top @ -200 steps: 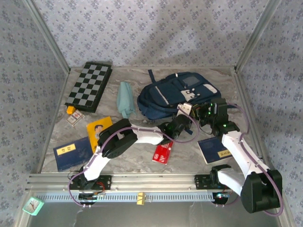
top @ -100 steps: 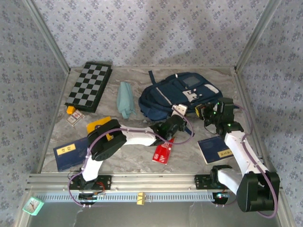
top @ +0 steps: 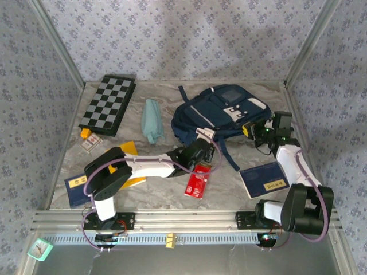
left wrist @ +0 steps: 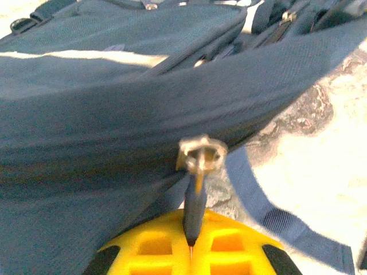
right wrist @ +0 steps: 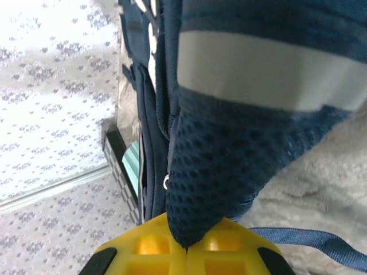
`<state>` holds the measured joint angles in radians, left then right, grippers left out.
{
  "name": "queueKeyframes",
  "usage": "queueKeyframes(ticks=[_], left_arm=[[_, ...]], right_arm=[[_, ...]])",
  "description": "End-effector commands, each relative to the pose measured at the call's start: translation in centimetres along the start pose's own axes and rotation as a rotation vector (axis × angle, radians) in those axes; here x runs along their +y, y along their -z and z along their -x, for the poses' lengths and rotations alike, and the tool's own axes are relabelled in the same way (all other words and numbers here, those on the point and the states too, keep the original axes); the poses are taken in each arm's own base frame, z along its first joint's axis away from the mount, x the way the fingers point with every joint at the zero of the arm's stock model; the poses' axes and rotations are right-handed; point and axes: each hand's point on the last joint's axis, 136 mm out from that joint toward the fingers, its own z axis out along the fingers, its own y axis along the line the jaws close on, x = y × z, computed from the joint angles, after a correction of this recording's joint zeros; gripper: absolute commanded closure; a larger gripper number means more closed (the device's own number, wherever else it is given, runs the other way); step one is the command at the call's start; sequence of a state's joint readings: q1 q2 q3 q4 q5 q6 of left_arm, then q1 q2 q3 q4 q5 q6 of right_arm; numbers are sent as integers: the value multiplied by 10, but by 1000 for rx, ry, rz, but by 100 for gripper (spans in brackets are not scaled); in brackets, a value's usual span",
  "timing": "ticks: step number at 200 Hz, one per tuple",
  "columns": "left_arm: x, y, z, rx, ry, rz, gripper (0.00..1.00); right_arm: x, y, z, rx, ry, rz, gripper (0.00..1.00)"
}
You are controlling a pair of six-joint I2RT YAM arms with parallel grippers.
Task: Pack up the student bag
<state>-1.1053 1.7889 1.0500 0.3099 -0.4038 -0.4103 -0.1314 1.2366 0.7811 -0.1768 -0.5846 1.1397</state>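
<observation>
Student bag [top: 221, 112] lies far right on the surface [top: 160, 192], near its side rail. Wrist views reveal the grips: left jaws pinch the zipper pull [left wrist: 200, 154], right jaws the mesh corner [right wrist: 212, 172]. Open surface lies nearside.

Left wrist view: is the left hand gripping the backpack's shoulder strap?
No, the left hand pinches the tab of a zipper pull on the backpack, while the strap lies free on the table beside it.

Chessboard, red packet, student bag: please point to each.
student bag [top: 198, 114], top external view, navy main body.
chessboard [top: 109, 105], top external view, centre of checkered face.
red packet [top: 196, 184], top external view, centre of red face.
</observation>
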Motion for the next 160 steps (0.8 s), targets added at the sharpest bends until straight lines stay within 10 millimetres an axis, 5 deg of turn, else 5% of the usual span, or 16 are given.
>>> queueKeyframes(ticks=[1, 45, 69, 91, 121, 141, 160], left_arm=[[5, 16, 6, 25, 34, -26, 100], [-8, 20, -4, 86, 34, -106, 100], [-36, 7, 10, 96, 27, -193, 100], [-48, -7, 17, 100, 11, -206, 100], [-37, -20, 11, 117, 42, -167, 100], [-33, -22, 9, 123, 45, -168, 100], [-33, -24, 5, 153, 41, -172, 100]], right_arm=[[23, 5, 29, -59, 87, 37, 100], [24, -8, 55, -45, 116, -4, 100], [21, -20, 59, 5, 117, -19, 99], [13, -19, 56, 24, 113, -47, 76], [5, -5, 52, 29, 150, -90, 49], [-9, 5, 46, 33, 135, -130, 37], [-21, 3, 14, 99, 112, -130, 32]])
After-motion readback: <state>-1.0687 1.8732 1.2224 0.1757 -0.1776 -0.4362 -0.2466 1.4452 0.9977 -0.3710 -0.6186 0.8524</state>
